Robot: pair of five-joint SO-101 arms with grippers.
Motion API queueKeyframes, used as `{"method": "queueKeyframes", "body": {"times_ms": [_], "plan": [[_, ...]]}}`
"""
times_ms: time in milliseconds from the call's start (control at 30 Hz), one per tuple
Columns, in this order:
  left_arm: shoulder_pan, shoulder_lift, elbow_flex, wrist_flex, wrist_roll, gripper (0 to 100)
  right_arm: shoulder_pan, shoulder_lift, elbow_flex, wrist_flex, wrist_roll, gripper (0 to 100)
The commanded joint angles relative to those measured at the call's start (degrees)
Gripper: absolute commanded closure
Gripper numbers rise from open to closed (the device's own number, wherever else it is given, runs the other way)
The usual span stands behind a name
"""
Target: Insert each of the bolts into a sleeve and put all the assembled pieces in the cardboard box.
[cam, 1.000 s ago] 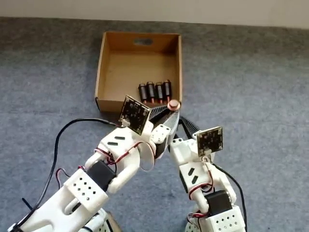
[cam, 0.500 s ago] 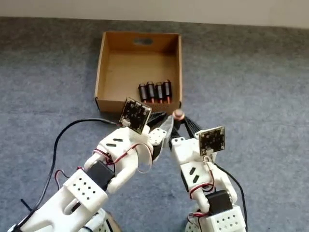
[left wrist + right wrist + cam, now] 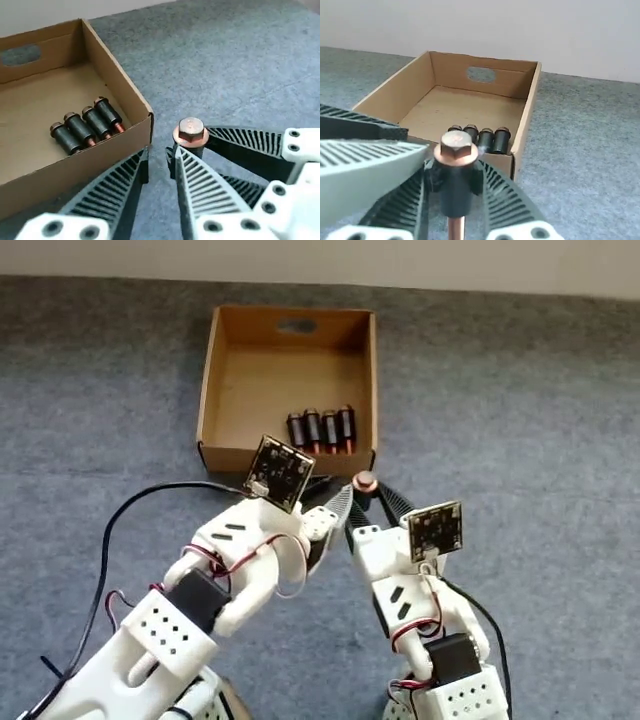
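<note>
Just outside the cardboard box (image 3: 208,390), the right pincer (image 3: 455,180) pinches a sleeved bolt (image 3: 363,481) beside the spread left pincer (image 3: 160,155); boxing it looks next, which calls for a lift over the near wall.

The right gripper (image 3: 455,187), clamped on the sleeve (image 3: 455,195) and bolt (image 3: 455,147), has stayed just outside the cardboard box (image 3: 288,458). The left gripper (image 3: 160,154) has retreated, just beside that claw.

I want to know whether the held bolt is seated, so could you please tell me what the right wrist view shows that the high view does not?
Right wrist view: the black sleeve clamped in the right gripper, with the bolt's copper shank poking out beneath it. High view: the bodies of the left arm and right arm, and a black cable on the carpet. Shared: the bolt's copper head, the cardboard box and four assembled pieces inside it.
</note>
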Motion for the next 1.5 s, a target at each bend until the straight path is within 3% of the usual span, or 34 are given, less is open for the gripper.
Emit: {"method": "queueKeyframes", "body": {"times_ms": [0,67,333,567,933,1233,1467], "plan": [[-8.57,-0.57,-3.47,4.48,-3.96,95,0.66,-0.92,-1.45,-1.27,0.26,99.3],[-14.02,-0.57,-3.74,6.51,-4.04,99,0.66,-0.75,-1.45,-1.19,0.26,99.3],[-30.46,-0.48,1.27,16.97,-4.13,99,0.66,-1.01,-2.33,4.18,0.26,99.3],[-35.74,-0.48,13.58,8.26,-4.31,99,0.57,-1.01,-9.54,15.16,0.62,99.3],[-40.66,-0.48,20.79,-2.29,-4.31,99,0.48,1.71,-24.66,15.6,0.35,99.3],[-40.92,-0.48,21.23,-2.73,-4.31,99,0.48,39.16,-55.78,15.69,-0.18,99.3],[-40.92,-0.48,21.23,-2.64,-4.31,99,-0.84,72.13,-76.0,15.69,-7.82,99.3]]}}
